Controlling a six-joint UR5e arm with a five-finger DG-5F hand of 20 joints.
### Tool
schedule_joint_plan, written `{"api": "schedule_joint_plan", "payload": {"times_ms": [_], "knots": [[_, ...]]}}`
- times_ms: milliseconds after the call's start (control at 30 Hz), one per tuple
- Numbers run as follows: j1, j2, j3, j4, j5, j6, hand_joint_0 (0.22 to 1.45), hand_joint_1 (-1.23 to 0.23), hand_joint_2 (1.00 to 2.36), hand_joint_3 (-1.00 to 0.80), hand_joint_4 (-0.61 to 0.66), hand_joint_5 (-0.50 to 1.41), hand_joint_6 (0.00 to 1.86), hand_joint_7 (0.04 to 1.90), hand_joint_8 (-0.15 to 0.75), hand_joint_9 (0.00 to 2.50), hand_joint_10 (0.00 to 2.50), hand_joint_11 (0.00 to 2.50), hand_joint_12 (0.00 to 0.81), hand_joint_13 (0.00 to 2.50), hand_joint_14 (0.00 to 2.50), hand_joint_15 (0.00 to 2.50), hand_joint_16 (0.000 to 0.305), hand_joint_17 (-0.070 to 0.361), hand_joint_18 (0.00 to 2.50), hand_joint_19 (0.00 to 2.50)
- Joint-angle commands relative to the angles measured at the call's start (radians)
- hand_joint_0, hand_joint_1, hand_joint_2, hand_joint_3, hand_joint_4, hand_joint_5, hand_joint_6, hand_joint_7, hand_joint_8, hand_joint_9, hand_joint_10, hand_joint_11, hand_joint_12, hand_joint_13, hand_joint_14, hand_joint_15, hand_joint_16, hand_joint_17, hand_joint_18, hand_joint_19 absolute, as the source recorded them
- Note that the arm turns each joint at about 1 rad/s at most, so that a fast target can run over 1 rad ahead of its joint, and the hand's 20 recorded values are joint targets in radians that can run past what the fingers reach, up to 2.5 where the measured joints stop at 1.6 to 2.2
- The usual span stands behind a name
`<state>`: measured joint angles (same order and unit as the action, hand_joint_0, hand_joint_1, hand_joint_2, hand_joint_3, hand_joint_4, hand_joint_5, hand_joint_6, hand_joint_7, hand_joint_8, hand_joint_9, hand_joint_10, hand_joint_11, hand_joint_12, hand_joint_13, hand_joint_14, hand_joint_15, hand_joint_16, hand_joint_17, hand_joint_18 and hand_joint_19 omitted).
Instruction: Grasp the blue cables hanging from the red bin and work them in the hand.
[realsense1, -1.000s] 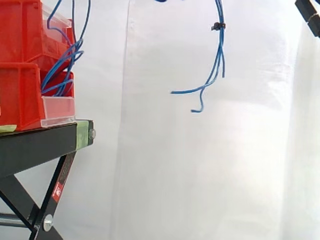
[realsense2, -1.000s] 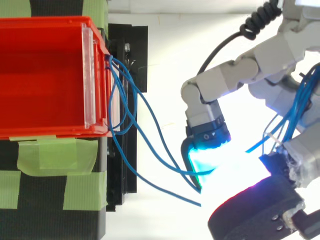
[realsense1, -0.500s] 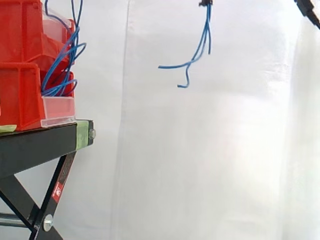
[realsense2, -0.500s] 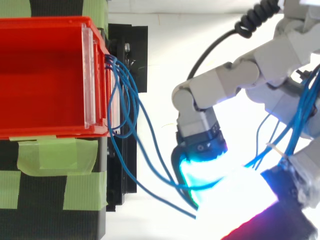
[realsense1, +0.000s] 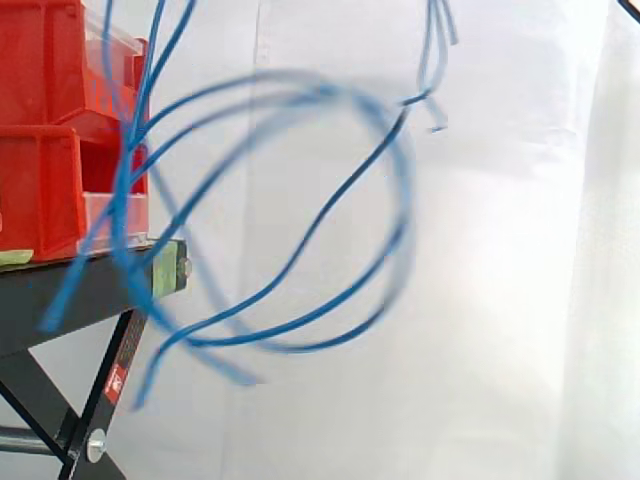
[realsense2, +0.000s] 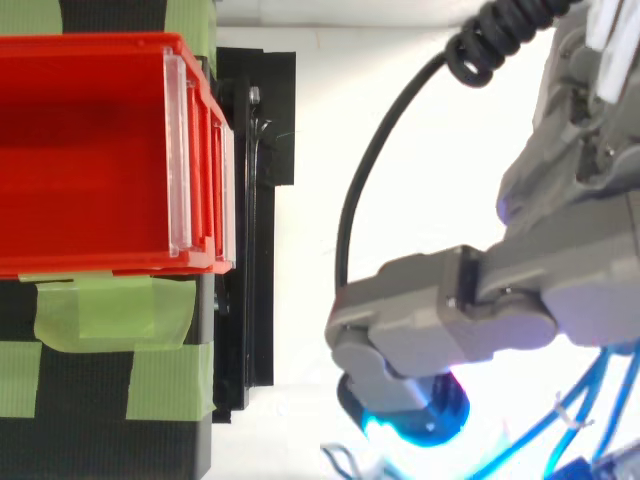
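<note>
The blue cables (realsense1: 403, 190) swing through the air in wide blurred loops, from beside the red bin (realsense1: 40, 190) up to the top right of the side view. In the top view no cable hangs at the front of the red bin (realsense2: 90, 150). My arm (realsense2: 470, 310) rises large to the right of the bin, its joints bent, with a cyan glowing light at the wrist low down. Blue cable strands (realsense2: 597, 372) run beside and under the hand at the lower right, but these are the arm's own; the hand is shut on the looped cables.
Red bins are stacked on a black stand (realsense1: 70, 290) with green tape (realsense2: 110, 310) on its top. A white curtain (realsense1: 500, 300) hangs behind. The stand's crossed legs (realsense1: 110, 390) reach down at the lower left.
The hand has risen toward the top camera with the cables. The cables have come away from the bin's front and now whip in wide loops instead of hanging still.
</note>
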<state>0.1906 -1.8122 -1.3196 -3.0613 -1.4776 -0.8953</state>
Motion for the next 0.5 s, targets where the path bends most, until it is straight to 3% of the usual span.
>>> {"api": "schedule_joint_plan", "payload": {"times_ms": [0, 100, 233, 267, 333, 367, 433, 467], "knots": [[-0.003, 0.001, 0.0, 0.001, -0.001, -0.312, 0.89, -0.72, 1.02, -0.48, 0.25, 0.73, 0.0, 1.62, 0.51, 1.91, 2.5, 2.5, 0.704, 2.07, 2.5, 2.08, 0.209, 0.157, 2.42, 0.76], [-0.007, 0.001, 0.0, -0.002, 0.006, -0.336, 0.89, -0.72, 1.02, -0.47, 0.25, 0.73, 0.0, 1.62, 0.51, 1.91, 2.5, 2.5, 0.704, 2.07, 2.5, 2.08, 0.209, 0.157, 2.42, 0.76], [-0.007, -0.001, -0.004, -0.004, 0.014, -0.284, 0.89, -0.72, 1.02, -0.48, 0.25, 0.73, 0.0, 1.62, 0.51, 1.91, 2.5, 2.5, 0.704, 2.07, 2.5, 2.08, 0.209, 0.157, 2.42, 0.76], [-0.003, -0.001, -0.021, -0.007, 0.029, -0.168, 0.89, -0.72, 1.02, -0.48, 0.25, 0.73, 0.0, 1.63, 0.51, 1.91, 2.5, 2.5, 0.704, 2.07, 2.5, 2.08, 0.209, 0.157, 2.42, 0.76], [-0.002, 0.001, -0.041, -0.01, 0.046, -0.074, 0.89, -0.72, 1.02, -0.47, 0.25, 0.73, 0.0, 1.62, 0.51, 1.91, 2.5, 2.5, 0.704, 2.07, 2.5, 2.08, 0.209, 0.157, 2.42, 0.76], [0.001, 0.001, -0.076, -0.017, 0.083, 0.075, 0.89, -0.72, 1.02, -0.48, 0.25, 0.73, 0.0, 1.62, 0.51, 1.91, 2.5, 2.5, 0.704, 2.07, 2.5, 2.08, 0.209, 0.157, 2.42, 0.76], [0.004, 0.001, -0.115, -0.027, 0.137, 0.265, 0.89, -0.72, 1.02, -0.47, 0.25, 0.73, 0.0, 1.62, 0.51, 1.91, 2.5, 2.5, 0.704, 2.07, 2.5, 2.08, 0.209, 0.157, 2.42, 0.76], [0.004, -0.001, -0.121, -0.028, 0.148, 0.303, 0.89, -0.72, 1.02, -0.47, 0.25, 0.73, 0.0, 1.63, 0.51, 1.91, 2.5, 2.5, 0.704, 2.07, 2.5, 2.08, 0.209, 0.157, 2.42, 0.76]]}}
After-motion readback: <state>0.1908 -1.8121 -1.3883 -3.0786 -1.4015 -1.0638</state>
